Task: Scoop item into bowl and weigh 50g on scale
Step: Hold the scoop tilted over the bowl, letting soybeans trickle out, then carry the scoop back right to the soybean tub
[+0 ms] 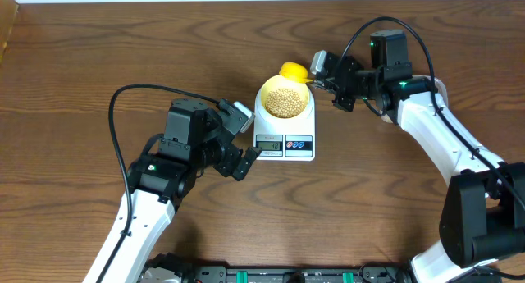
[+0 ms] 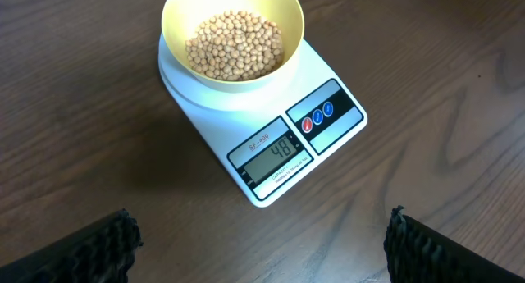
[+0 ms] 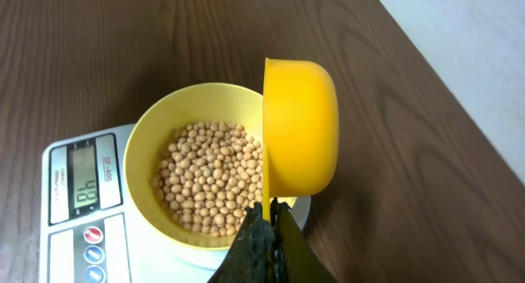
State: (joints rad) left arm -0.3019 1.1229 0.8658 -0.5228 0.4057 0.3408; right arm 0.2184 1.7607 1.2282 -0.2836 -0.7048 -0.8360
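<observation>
beans (image 2: 234, 43) in bowl (image 2: 289, 25), scoop (image 3: 299, 127) at rim

Dark wooden table (image 1: 82, 53), white scale (image 1: 285, 143) directly on top

The scale (image 2: 238, 119) display (image 2: 277, 156) reads 48; small label (image 2: 260, 140) above: SF-400.

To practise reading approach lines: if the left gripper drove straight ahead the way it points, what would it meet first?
The left gripper would probably meet the scale, display end first; depth is unclear.
</observation>
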